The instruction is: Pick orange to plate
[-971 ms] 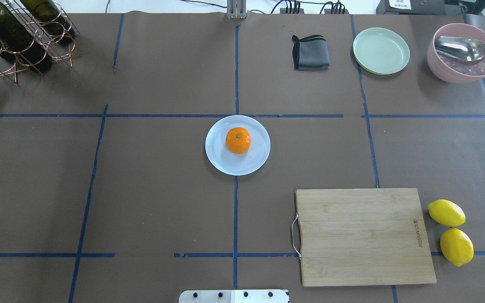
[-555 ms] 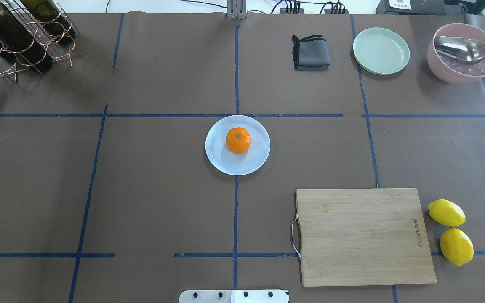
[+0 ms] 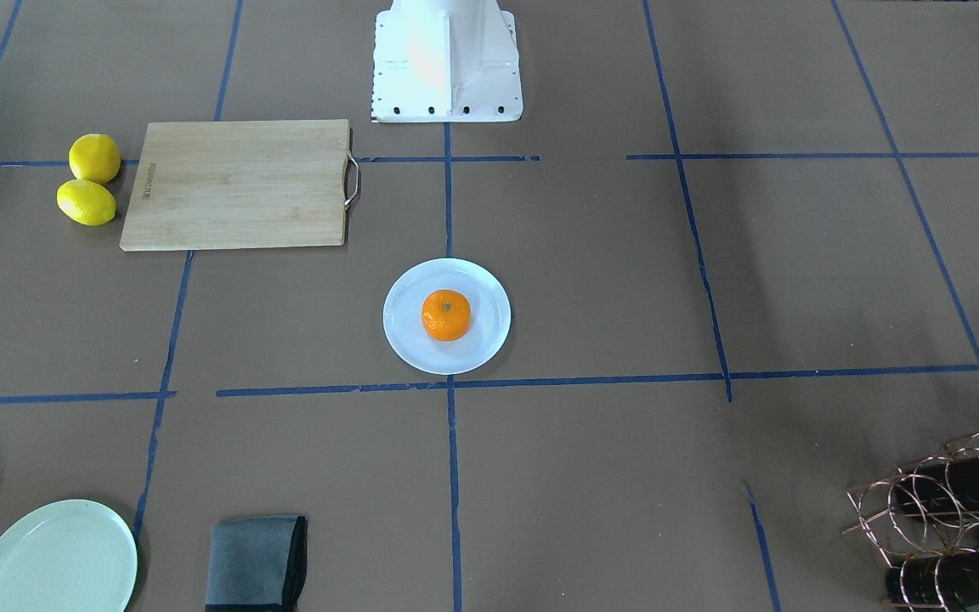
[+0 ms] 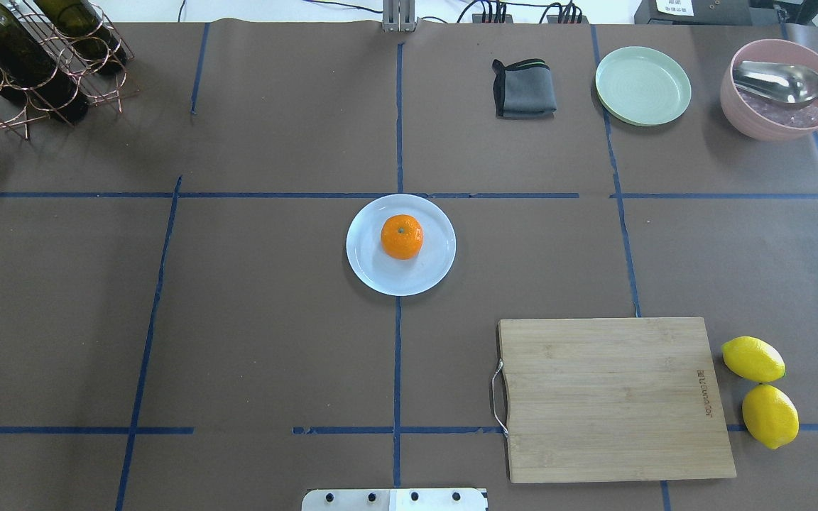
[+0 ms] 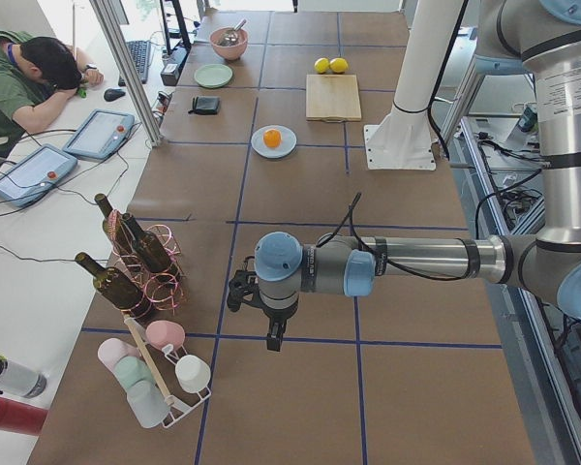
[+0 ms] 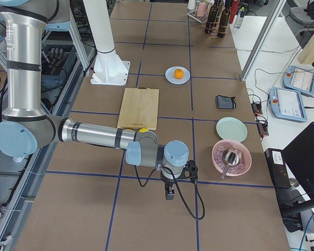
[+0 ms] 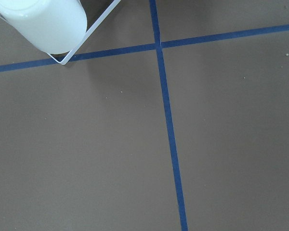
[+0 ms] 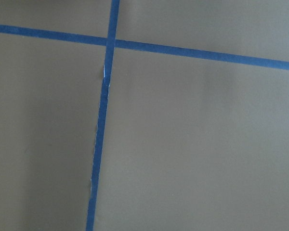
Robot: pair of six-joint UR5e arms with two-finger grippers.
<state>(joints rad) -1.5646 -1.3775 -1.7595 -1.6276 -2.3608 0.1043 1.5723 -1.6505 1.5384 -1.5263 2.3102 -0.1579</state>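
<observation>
The orange [image 4: 402,236] sits on the plate [image 4: 380,278].
Probably light, firm, slick-skinned; pinch across its round sides. Whether the left fingers [image 5: 272,337] or right fingers [image 6: 169,194] are spread, I cannot tell.

left arm [image 5: 416,260] and right arm [image 6: 94,135]: silver-grey tubes, pale blue caps on grey joints, a thin black cable looping off each wrist. left gripper [image 5: 273,337] and right gripper [image 6: 170,193]: black. base [image 3: 447,59]: white pedestal, flange edged with small dark bolt holes.
</observation>
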